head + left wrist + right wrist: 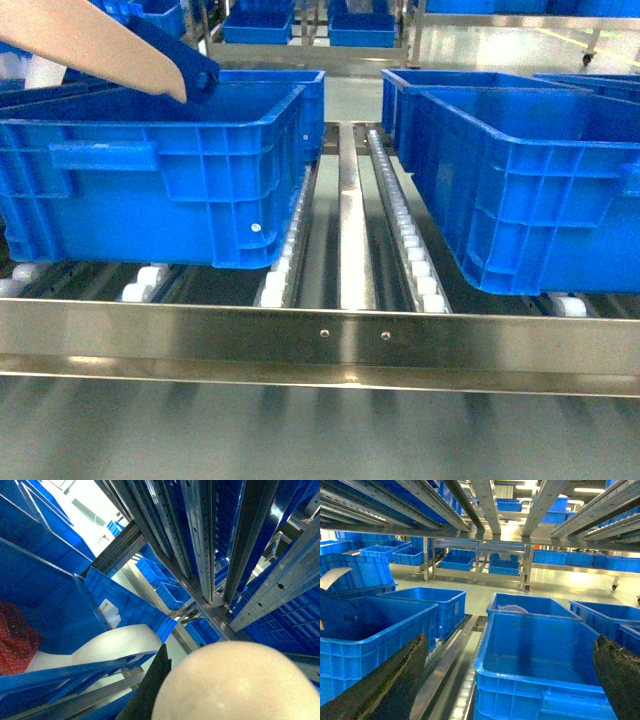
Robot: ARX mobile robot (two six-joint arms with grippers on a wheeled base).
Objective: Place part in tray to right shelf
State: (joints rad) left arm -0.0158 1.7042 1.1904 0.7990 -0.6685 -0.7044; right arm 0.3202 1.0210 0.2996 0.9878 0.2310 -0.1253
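Observation:
The beige tray (95, 45) slants down from the upper left over the left blue crate (150, 190). The small blue part (188, 62) lies at the tray's lower end, above the crate's open inside. Both crates stand on the right shelf's rollers behind its shiny front rail (320, 335). In the left wrist view the tray's rounded beige back (240, 685) fills the bottom right, and one black finger (150, 690) presses against it; the other finger is hidden. My right gripper (510, 652) is open, its dark fingers (395, 680) wide apart in front of the right crate (540, 665).
A second blue crate (530, 190) stands on the right of the shelf, with more behind it. A steel divider and roller rows (400, 220) run between the two crates. Further racks with blue crates (505, 562) stand across the aisle. Shelf beams (485, 500) hang overhead.

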